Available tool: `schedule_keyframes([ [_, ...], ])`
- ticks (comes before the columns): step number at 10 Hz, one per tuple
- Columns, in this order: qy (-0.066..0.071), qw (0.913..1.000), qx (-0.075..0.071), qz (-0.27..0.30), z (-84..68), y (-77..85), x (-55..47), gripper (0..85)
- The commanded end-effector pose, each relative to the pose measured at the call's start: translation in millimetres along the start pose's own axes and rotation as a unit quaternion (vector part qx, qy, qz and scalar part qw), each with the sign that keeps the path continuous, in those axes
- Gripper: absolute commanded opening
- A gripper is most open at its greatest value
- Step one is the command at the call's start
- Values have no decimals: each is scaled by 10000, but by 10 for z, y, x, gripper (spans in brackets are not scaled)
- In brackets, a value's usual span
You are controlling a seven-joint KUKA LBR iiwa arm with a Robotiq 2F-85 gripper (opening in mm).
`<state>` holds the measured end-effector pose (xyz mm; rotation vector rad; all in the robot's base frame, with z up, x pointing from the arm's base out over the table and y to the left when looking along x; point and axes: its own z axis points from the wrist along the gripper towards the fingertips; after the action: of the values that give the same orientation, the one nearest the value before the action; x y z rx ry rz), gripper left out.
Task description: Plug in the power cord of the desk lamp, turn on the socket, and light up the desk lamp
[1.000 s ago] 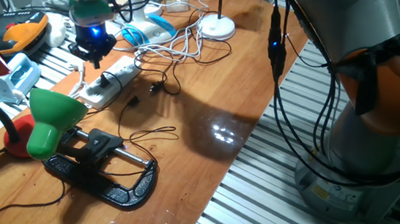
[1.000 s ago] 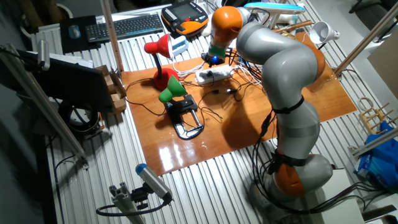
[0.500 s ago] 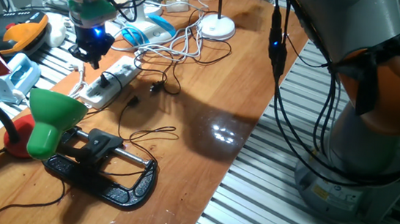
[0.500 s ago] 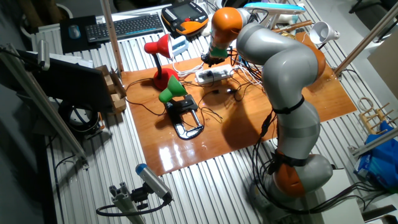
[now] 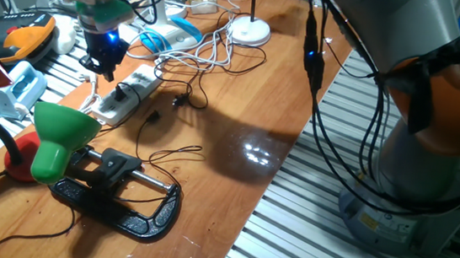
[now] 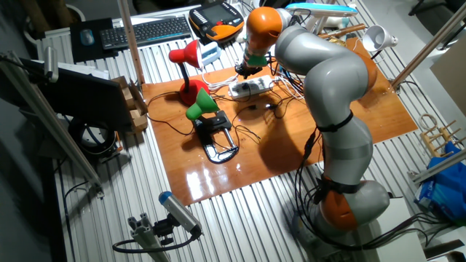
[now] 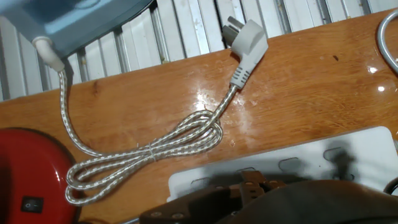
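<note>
The white socket strip [image 5: 126, 94] lies on the wooden table, and also shows in the other fixed view [image 6: 251, 89] and at the bottom of the hand view [image 7: 311, 165]. My gripper [image 5: 102, 56] hovers over the strip and holds nothing; it also shows in the other fixed view [image 6: 246, 69]. In the hand view its fingers form one dark blurred mass at the bottom edge [image 7: 249, 190]. A white plug [image 7: 246, 37] on a braided cord [image 7: 149, 149] lies loose near the table edge. The red lamp's base [image 7: 28, 186] sits beside the cord.
A green lamp [image 5: 58, 134] stands on a black clamp [image 5: 125, 204] in front of the strip. Thin black wires [image 5: 173, 153] and white cables [image 5: 207, 55] cross the table. A round white lamp base [image 5: 249, 31] stands at the back. A teach pendant [image 5: 27, 35] lies off the table.
My gripper has turned a little in place. Nothing else has moved.
</note>
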<state>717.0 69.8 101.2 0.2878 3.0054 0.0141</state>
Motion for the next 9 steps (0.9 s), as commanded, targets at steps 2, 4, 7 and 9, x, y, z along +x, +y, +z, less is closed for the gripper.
schedule_keyframes([
  [2, 49, 10000, 58, -28, 20, 1, -2, 0],
  [4, 92, 9999, 81, -68, 43, 2, -6, 0],
  [7, 23, 9996, 36, -264, 86, -4, -7, 0],
  [9, 2, 9991, 25, -424, 150, -4, -8, 0],
])
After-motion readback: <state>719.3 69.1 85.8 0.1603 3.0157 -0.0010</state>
